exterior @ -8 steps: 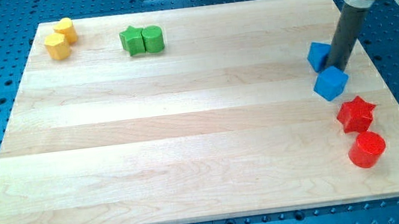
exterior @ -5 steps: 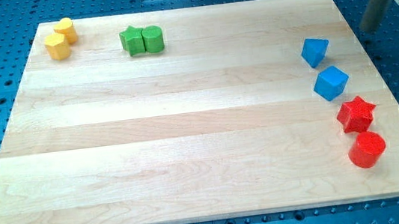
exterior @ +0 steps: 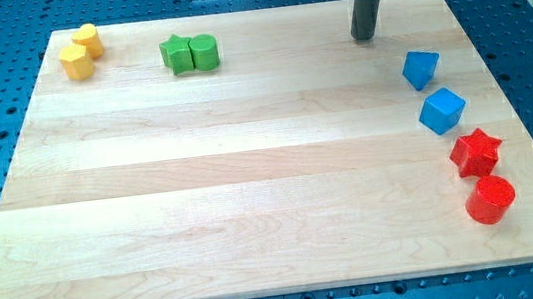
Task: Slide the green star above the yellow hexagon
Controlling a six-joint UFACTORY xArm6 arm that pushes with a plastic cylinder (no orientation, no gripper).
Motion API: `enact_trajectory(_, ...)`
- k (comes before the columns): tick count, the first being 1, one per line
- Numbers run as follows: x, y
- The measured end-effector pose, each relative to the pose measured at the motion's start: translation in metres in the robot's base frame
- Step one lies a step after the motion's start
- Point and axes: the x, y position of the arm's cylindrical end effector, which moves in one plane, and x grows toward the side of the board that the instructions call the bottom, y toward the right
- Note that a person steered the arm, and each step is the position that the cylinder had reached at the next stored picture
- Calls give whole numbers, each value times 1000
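The green star (exterior: pixel 175 53) lies near the board's top edge, left of centre, touching a green cylinder (exterior: pixel 203 52) on its right. The yellow hexagon (exterior: pixel 75 62) sits at the top left corner, touching a yellow cylinder (exterior: pixel 87 39) just above and to its right. My tip (exterior: pixel 365 37) is on the board near the top edge, right of centre, far to the right of the green star and touching no block.
Two blue blocks (exterior: pixel 421 68) (exterior: pixel 441 109) sit at the right side. A red star (exterior: pixel 475 152) and a red cylinder (exterior: pixel 490 199) lie below them near the right edge. The wooden board (exterior: pixel 249 172) rests on a blue perforated table.
My tip left the gap between the two blue blocks, swung off the board's right edge, then moved left to the top edge right of centre. The upper blue block shifted slightly.
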Motion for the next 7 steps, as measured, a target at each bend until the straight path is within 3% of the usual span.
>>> enact_trajectory(3, -21, -4)
enact_trajectory(5, -21, -155)
enact_trajectory(7, 29, -305)
